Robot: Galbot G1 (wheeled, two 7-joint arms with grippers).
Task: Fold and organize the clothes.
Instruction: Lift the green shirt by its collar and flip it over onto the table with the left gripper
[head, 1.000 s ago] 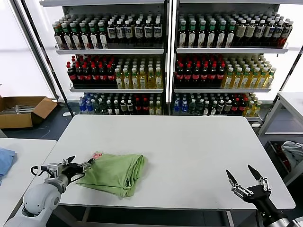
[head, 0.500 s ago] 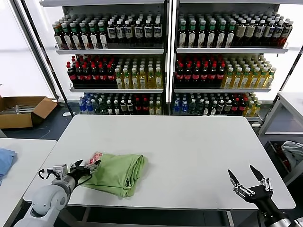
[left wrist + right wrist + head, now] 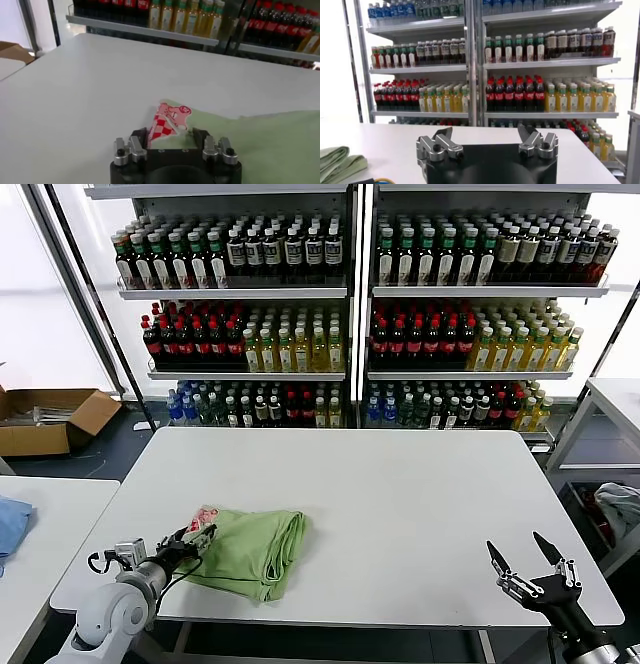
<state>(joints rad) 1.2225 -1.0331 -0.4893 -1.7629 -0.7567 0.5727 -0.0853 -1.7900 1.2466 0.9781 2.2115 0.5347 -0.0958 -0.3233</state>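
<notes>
Shirt (image 3: 250,549) lies folded in a compact green bundle on the near left part of the white table (image 3: 400,494), with the red-and-white print turned up at its left corner. The left gripper (image 3: 190,542) is low at this printed corner. In the left wrist view the print stands between the two fingers, but they are still mostly open and only now closing on the shirt corner.

The right gripper (image 3: 530,562) waits near the front right edge of the table, well apart from the shirt, with its fingers spread wide and nothing between them.

In my judgement the folding is mostly finished and the step in hand is the last tidying of the bundle, or placing it. The next move probably calls for a soft handling of the corner: the cloth is thin and loose, so a pull from only one corner could open the layers again. The bundle also lies near the front edge of the table.

About containers: an open cardboard box (image 3: 45,419) stands on the floor far to the left, and what is inside is too unclear to name. The shelves (image 3: 355,292) behind the table hold many rows of bottles
</notes>
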